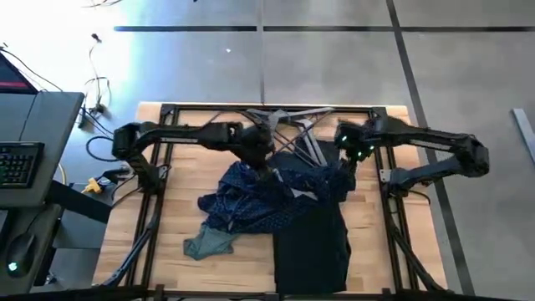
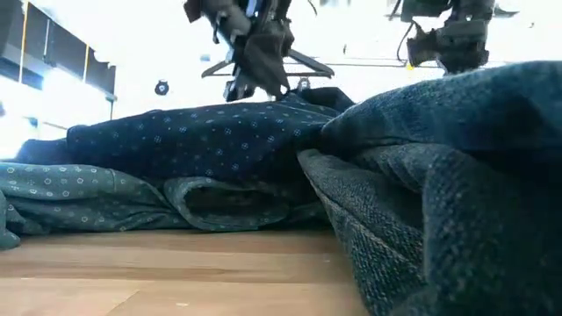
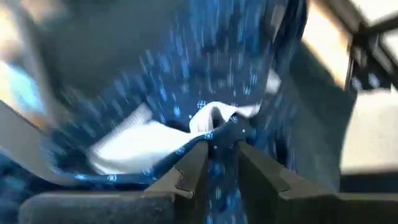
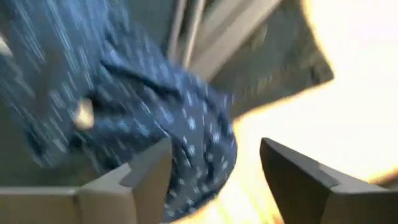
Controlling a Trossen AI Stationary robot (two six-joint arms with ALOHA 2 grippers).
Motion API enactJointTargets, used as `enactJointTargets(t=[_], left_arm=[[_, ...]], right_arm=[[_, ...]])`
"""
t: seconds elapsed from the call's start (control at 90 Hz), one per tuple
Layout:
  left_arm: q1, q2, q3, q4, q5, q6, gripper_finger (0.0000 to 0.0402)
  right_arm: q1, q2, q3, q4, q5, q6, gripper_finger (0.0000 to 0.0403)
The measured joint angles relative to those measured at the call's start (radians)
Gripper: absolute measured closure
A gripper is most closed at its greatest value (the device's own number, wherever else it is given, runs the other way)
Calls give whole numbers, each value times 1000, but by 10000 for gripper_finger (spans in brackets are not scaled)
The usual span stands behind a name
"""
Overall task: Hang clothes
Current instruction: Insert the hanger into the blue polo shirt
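The navy dotted shirt (image 1: 267, 196) lies crumpled at the table's middle, partly over the black trouser-like piece (image 1: 313, 238). The teal shirt (image 1: 209, 242) lies flat at the near left, half under the navy one. A thin grey hanger (image 1: 297, 125) hangs at the far middle. My left gripper (image 1: 266, 159) is over the navy shirt's far part and shut on it. My right gripper (image 1: 349, 159) hovers open at the shirt's right edge (image 4: 186, 143), which lies beside one finger; whether they touch, I cannot tell. My left gripper pinches a bunched fold of the navy shirt (image 3: 217, 134) between its two fingers, right beside a white label (image 3: 208, 118) inside the garment. The fingers come from above, pointing down. The rest of the shirt lies slack on the table and on the black piece.
A black metal frame (image 1: 167, 113) runs round the wooden table, with crossed bars at the far middle near the hanger. Bare wood (image 1: 167, 209) shows at the near left. A desk with a keyboard (image 1: 17, 163) stands beyond the left edge.
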Motion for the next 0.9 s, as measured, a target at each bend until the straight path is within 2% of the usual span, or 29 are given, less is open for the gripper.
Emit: enactJointTargets(t=[0.078, 0.156, 0.233, 0.311, 0.4, 0.522, 0.722, 0.9], left_arm=[[-20, -4, 0, -52, 84, -47, 373], [-32, -45, 0, -102, 84, -124, 392], [-27, -104, 0, -98, -26, -220, 399], [-8, -154, 2, -86, -212, -309, 390], [53, -161, -2, -87, -324, -292, 367], [165, -87, -31, -54, -363, -268, 320], [287, 47, -36, 109, -315, -227, 237], [323, 133, -36, 151, -233, -233, 187]], right_arm=[[-54, -42, 0, 67, -43, -8, 154], [-92, -56, 0, 116, -64, -10, 152], [-114, -57, 0, 148, -65, -13, 151], [-126, -52, -1, 175, -65, -17, 151], [-132, -44, -1, 203, -66, -20, 151], [-133, -39, -1, 235, -71, -14, 151], [-133, -38, -2, 226, -91, -9, 151], [-132, -38, -2, 205, -117, -3, 151]])
